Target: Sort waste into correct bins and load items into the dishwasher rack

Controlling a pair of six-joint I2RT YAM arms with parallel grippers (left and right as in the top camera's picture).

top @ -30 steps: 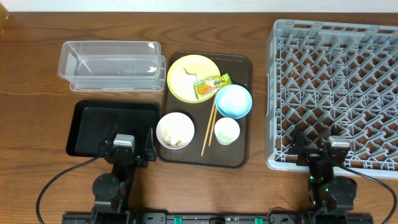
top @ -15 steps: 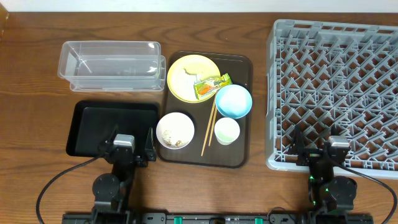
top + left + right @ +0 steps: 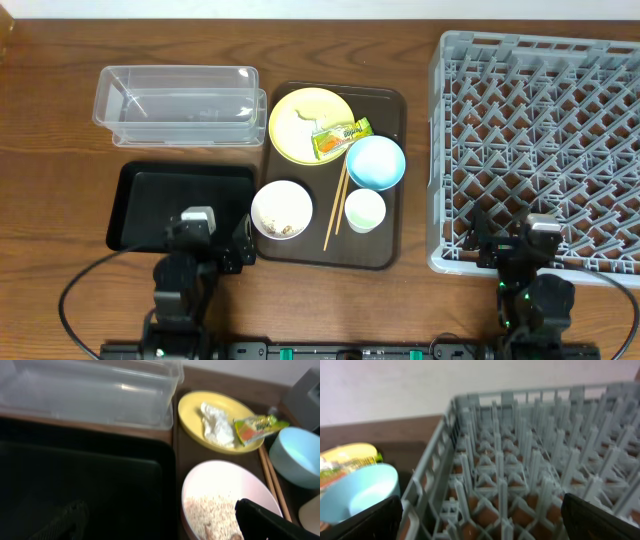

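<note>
Overhead, item by item: wooden worktop; clear plastic tub at the rear left of the worktop; black tray just in front of the tub, toward the front left; dark brown serving tray at the middle, beside both; grey dishwasher rack filling the right end. On the serving tray: yellow plate at its rear left corner, carrying a crumpled white tissue and, at its right rim, a green-and-orange snack wrapper; light blue bowl just beside the plate on the right; white bowl at the front left corner, holding beige food crumbs; small white cup at front centre; wooden chopsticks lying between white bowl and cup, running front to rear. Also overhead: left tool over the front right corner of the black tray, jaws spread wide, holding nothing; right tool over the front edge of the rack, jaws spread wide, holding nothing. Left wrist view: dark fingers at the two lower corners, well apart, nothing between them; black tray at lower left, tub behind it, white bowl with crumbs at the right finger, plate with tissue and wrapper beyond, blue bowl at the right edge. Right wrist view: two dark fingers at the lower corners, wide apart and bare; rack pegs fill the centre and right; blue bowl and a blurred part of plate and wrapper at the left, outside the rack wall.
</note>
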